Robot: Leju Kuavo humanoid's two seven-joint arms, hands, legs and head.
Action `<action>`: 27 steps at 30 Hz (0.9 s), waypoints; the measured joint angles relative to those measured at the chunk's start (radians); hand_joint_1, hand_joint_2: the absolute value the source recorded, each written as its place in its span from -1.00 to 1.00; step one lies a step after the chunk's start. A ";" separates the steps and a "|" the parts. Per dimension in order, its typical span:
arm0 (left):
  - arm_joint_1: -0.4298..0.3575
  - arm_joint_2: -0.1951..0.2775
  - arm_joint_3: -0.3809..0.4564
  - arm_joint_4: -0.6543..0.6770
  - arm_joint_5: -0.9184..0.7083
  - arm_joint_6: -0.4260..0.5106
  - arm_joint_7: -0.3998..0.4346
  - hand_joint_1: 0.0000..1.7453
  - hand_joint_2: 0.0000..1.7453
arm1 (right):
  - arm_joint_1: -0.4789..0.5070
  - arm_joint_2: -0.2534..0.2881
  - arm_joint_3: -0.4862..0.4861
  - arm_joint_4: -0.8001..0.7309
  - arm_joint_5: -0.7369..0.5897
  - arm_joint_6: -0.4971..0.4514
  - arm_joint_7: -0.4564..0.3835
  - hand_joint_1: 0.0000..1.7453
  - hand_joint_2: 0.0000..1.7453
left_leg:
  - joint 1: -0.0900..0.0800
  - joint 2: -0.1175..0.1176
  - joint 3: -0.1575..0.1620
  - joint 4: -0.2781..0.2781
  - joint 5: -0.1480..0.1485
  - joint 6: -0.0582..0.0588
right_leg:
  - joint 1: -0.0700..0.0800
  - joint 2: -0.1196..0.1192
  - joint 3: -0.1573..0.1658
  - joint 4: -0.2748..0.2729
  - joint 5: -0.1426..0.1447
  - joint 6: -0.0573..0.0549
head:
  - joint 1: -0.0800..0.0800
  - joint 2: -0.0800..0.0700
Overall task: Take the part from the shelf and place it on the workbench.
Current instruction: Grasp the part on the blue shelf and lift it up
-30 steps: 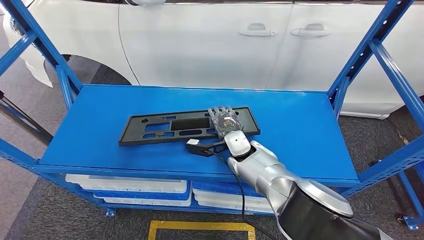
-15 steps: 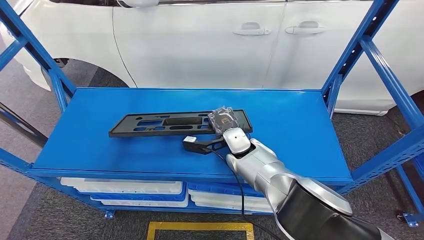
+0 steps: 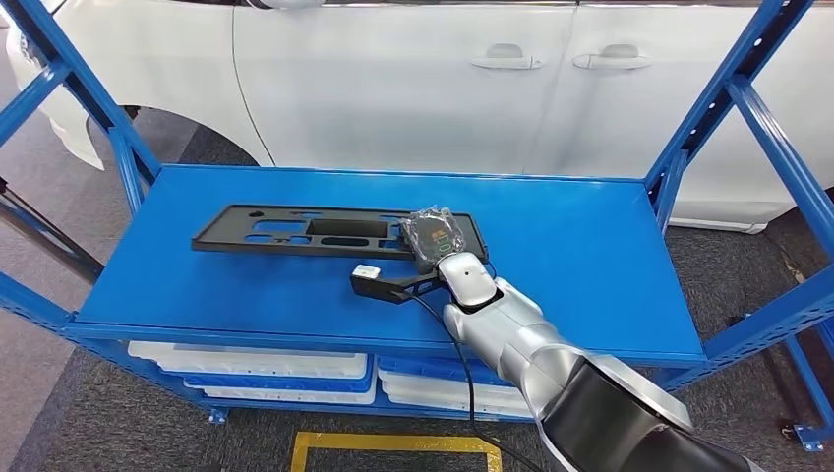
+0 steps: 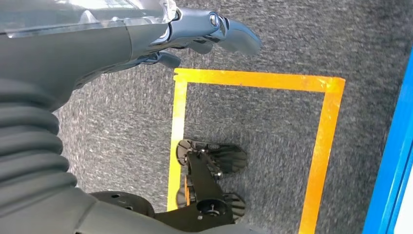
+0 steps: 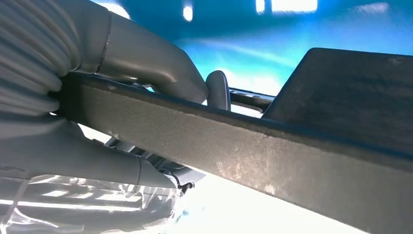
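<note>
The part point(image 3: 295, 228) is a long, flat black plastic panel with several cut-outs, over the blue shelf board point(image 3: 580, 256). My right hand point(image 3: 438, 236) grips the panel's right end, fingers curled over the top. In the right wrist view the panel's dark edge point(image 5: 292, 161) runs between the thumb point(image 5: 146, 63) and the fingers under it. The panel's left end reaches towards the shelf's back left. My left hand point(image 4: 195, 34) hangs above the grey floor and holds nothing, fingers loosely apart.
A white car point(image 3: 393, 79) stands close behind the shelf. Blue uprights and braces point(image 3: 733, 98) frame both sides. White trays point(image 3: 266, 369) lie on the lower level. A yellow taped rectangle point(image 3: 393, 447) marks the floor in front.
My right hand went from lying flat on the panel to gripping its right end. The panel has shifted left and towards the back of the shelf. The view swayed slightly.
</note>
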 joint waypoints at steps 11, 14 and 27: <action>-0.006 -0.007 0.058 0.000 0.009 0.019 -0.057 -1.00 1.00 | 0.135 0.002 -0.320 -0.421 -0.134 -0.088 -0.318 1.00 1.00 | 0.007 0.003 -0.148 0.311 -0.135 -0.042 | 0.000 -0.002 0.014 -0.034 -0.001 -0.038 | -0.004 0.000; -0.003 -0.007 0.073 0.000 0.019 0.018 -0.078 -1.00 1.00 | 0.187 -0.016 -0.383 -0.542 -0.211 -0.091 -0.361 1.00 1.00 | 0.007 0.002 -0.065 0.127 -0.033 -0.032 | 0.000 0.001 0.020 -0.033 -0.005 -0.033 | -0.004 0.000; 0.042 -0.003 0.160 0.000 0.079 -0.125 -0.194 -1.00 1.00 | 0.534 -0.184 -0.567 -1.149 -1.156 0.491 -0.580 1.00 1.00 | 0.002 0.000 0.002 -0.007 0.000 0.019 | 0.003 0.000 -0.112 0.242 -0.124 0.013 | -0.001 0.000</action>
